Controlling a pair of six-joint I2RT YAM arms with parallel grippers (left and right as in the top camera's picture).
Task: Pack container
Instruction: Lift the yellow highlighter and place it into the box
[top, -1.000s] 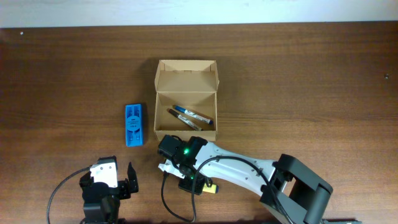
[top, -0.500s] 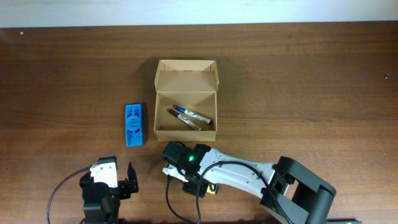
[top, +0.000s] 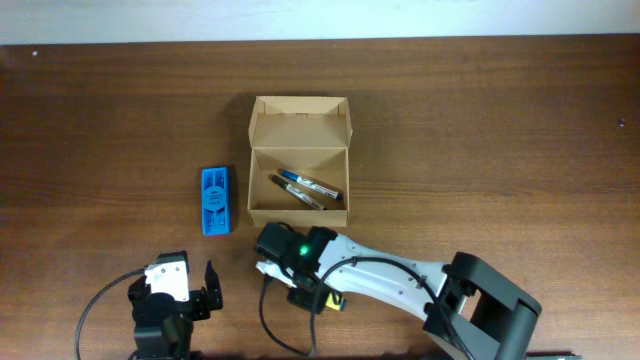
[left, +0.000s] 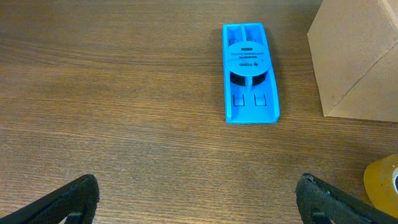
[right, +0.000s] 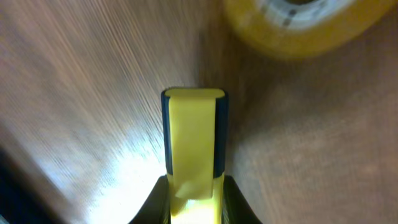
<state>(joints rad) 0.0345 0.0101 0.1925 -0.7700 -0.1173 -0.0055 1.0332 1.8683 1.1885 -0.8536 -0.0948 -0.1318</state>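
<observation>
The tan cardboard container (top: 298, 215) stands open at mid-table with its flap lid up at the back; two pens (top: 305, 188) lie inside. Its corner shows in the left wrist view (left: 360, 56). My right gripper (top: 268, 255) is in front of the middle of the container's front side. In the right wrist view it (right: 193, 186) is shut on a narrow yellow and dark-blue object (right: 194, 137) close above the table. A yellow tape roll (right: 298, 25) lies just ahead of it. My left gripper (left: 199, 199) is open and empty at the near left (top: 175, 295).
A blue plastic holder (top: 215, 200) lies left of the container and also shows in the left wrist view (left: 250, 71). The tape roll's edge shows in the left wrist view (left: 384, 180). A small yellow patch (top: 336, 300) shows under the right arm.
My right gripper dipped slightly toward the near edge, then came back a little toward the container's front. The left arm has not moved.
</observation>
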